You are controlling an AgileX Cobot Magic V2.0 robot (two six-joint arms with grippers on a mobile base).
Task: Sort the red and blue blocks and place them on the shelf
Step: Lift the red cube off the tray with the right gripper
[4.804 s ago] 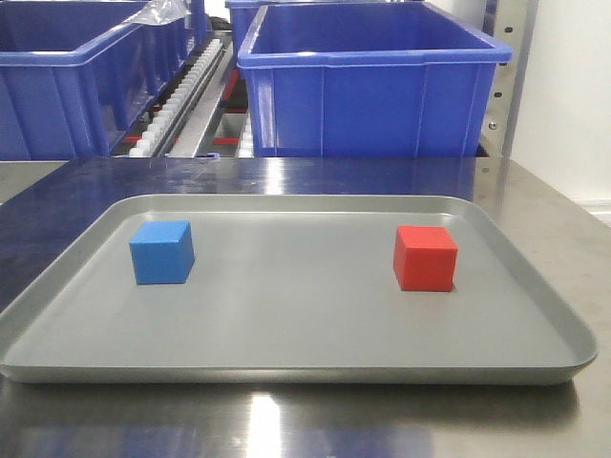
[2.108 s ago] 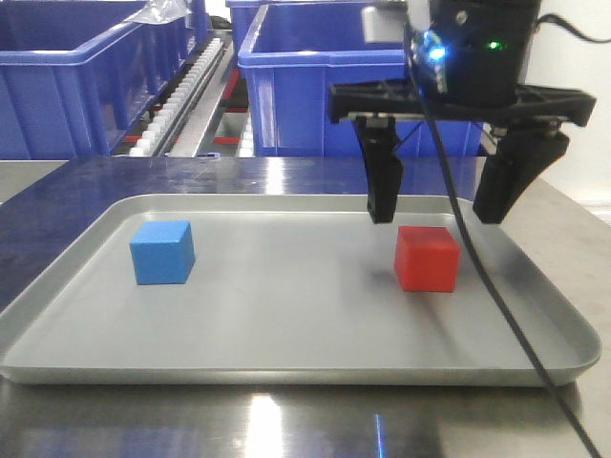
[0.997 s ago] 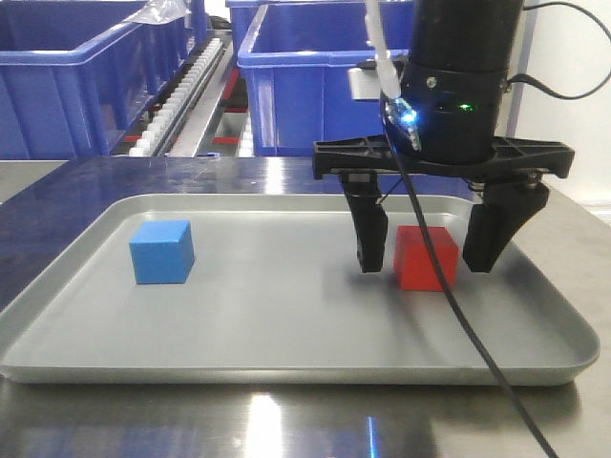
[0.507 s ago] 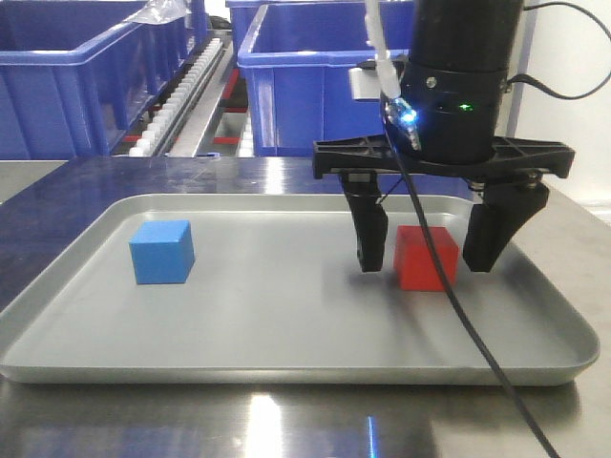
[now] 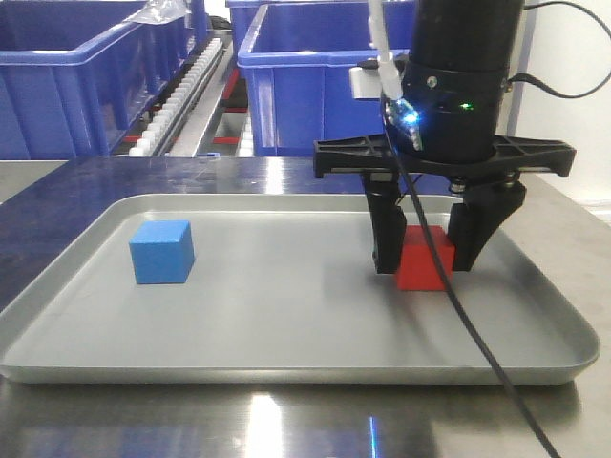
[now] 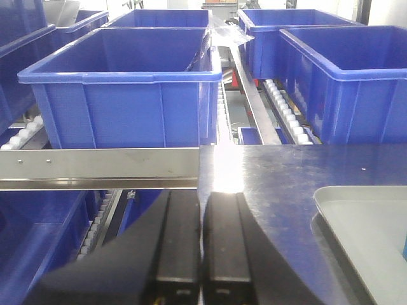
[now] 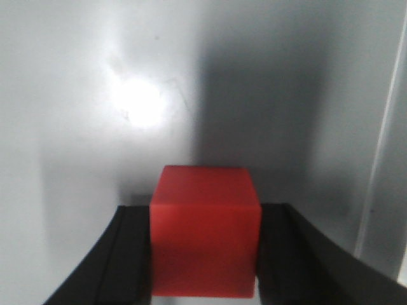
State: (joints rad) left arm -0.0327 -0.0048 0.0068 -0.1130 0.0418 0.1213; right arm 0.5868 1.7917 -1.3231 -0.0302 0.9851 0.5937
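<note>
Right jaws clenched on red block (image 5: 418, 269), centred between them, resting on tray (image 5: 286, 324). Left jaws pressed together, empty. Lift straight up, grip even, lest it twist.

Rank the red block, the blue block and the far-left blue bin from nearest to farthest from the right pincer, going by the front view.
1. red block, right side of the tray, held in the right pincer.
2. blue block, on the tray's left side.
3. far-left blue bin, behind the table, left.
</note>
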